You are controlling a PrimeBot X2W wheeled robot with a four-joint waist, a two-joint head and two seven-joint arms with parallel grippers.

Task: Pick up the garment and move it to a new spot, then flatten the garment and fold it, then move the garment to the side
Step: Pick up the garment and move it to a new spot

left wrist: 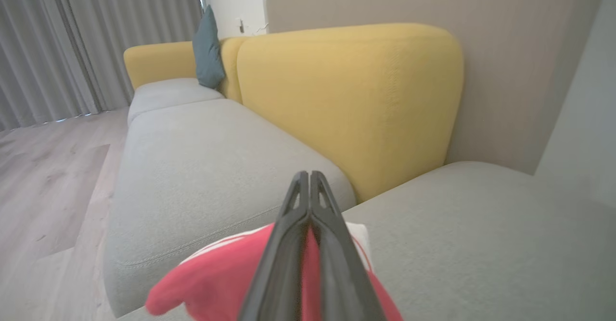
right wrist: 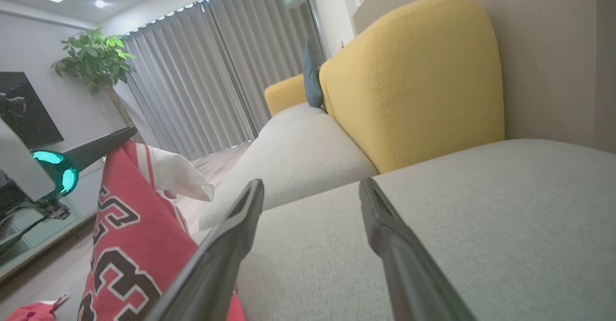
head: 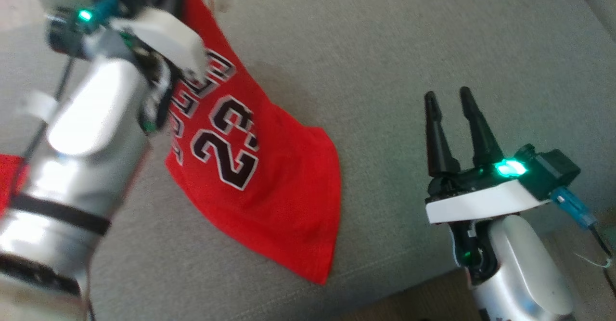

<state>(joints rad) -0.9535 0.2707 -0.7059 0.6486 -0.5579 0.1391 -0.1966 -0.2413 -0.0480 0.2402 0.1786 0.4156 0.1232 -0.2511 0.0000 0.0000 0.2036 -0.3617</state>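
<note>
Left gripper [left wrist: 310, 186]: jaws pinching red jersey [head: 269, 186], its hem on grey sofa seat [head: 409, 37].
Right gripper [head: 450, 100]: jaws spread, over the seat, apart from jersey.

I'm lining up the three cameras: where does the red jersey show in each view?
Head view: red jersey left of centre.
Left wrist view: red jersey at bottom centre.
Right wrist view: red jersey at lower left, number showing.
Shared landmark: the grey sofa seat.
</note>
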